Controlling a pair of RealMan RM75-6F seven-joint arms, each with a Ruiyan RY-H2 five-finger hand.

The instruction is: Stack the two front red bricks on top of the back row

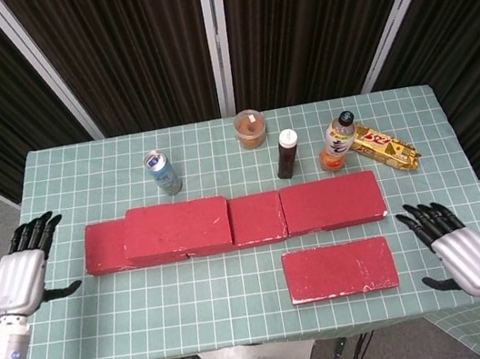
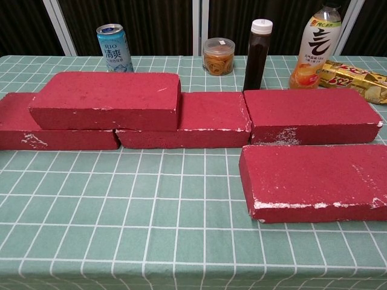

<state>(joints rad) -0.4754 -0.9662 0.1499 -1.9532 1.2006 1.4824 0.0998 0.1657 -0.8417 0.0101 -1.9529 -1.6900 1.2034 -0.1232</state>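
A row of red bricks point(image 1: 331, 202) point(image 2: 311, 115) lies across the table's middle. One red brick point(image 1: 176, 229) point(image 2: 109, 100) sits stacked on the row's left part. Another red brick point(image 1: 339, 269) point(image 2: 314, 181) lies flat in front of the row at the right. My left hand point(image 1: 22, 276) hovers off the table's left edge, fingers spread, holding nothing. My right hand point(image 1: 459, 251) hangs at the table's front right corner, fingers apart and empty, right of the front brick. Neither hand appears in the chest view.
Behind the row stand a blue can point(image 1: 162, 171) point(image 2: 115, 47), a small jar point(image 1: 250, 129) point(image 2: 218, 55), a dark bottle point(image 1: 286, 153) point(image 2: 258, 54), an orange drink bottle point(image 1: 337, 142) point(image 2: 315, 45) and a gold snack pack point(image 1: 384, 148) point(image 2: 354, 78).
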